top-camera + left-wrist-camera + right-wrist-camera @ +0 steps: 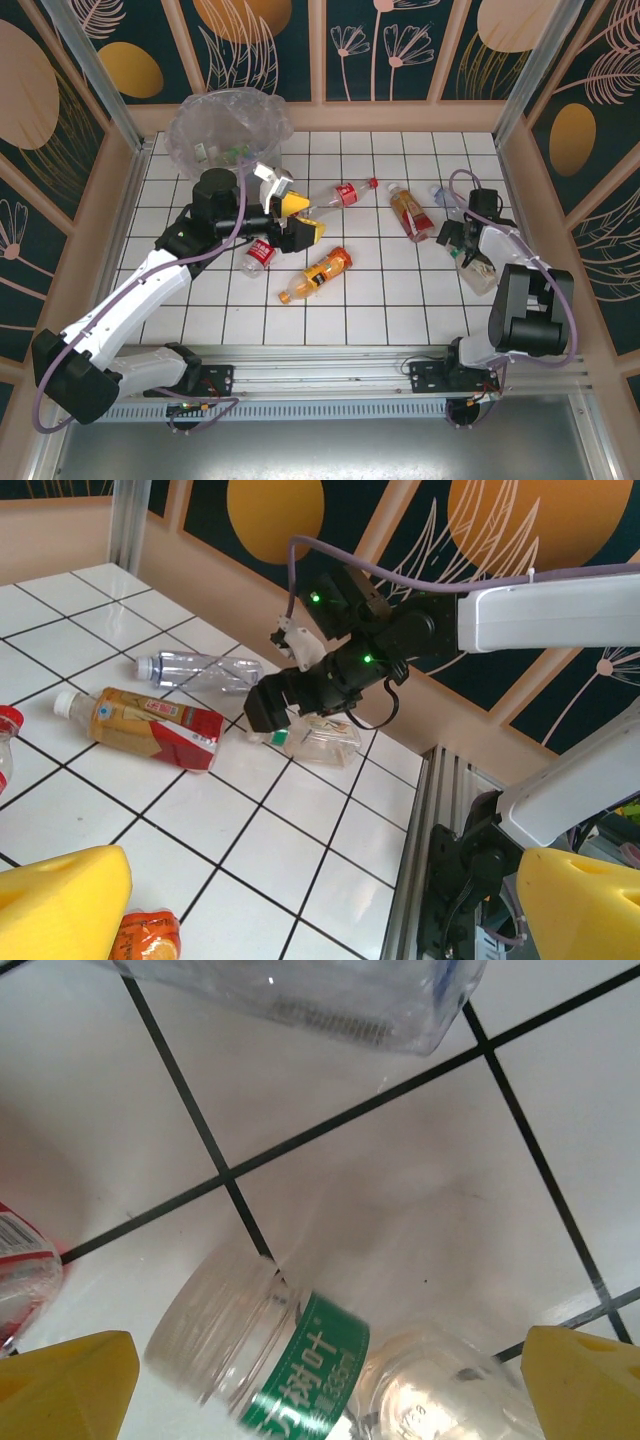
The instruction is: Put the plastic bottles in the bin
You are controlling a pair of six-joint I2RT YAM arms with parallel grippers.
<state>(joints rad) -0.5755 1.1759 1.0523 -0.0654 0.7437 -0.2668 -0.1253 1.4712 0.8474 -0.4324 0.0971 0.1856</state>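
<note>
Green-label bottle (pixel 308 1372) lies on tiled worktop (pixel 400 1190); right end effector (pixel 325 1382) released, fingers astride it. Left end effector (pixel 299 220) released, empty, near bag-lined bin (pixel 188 138).

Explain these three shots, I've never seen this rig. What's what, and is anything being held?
Two robot arms are bolted at the near edge of a white tiled table. The top picture looks down from above and behind them. The other two come from a camera on each wrist, so the yellow wedges at the bottom corners are that arm's own fingers. Plastic bottles lie loose on the tiles: a red-capped one, an orange one, a red-and-tan one and others. The bin, lined with a clear bag, stands at the far left. The left hand is open beside the red-capped bottle and holds nothing. The right hand is open, its fingers either side of a clear green-label bottle, not closed on it.
</note>
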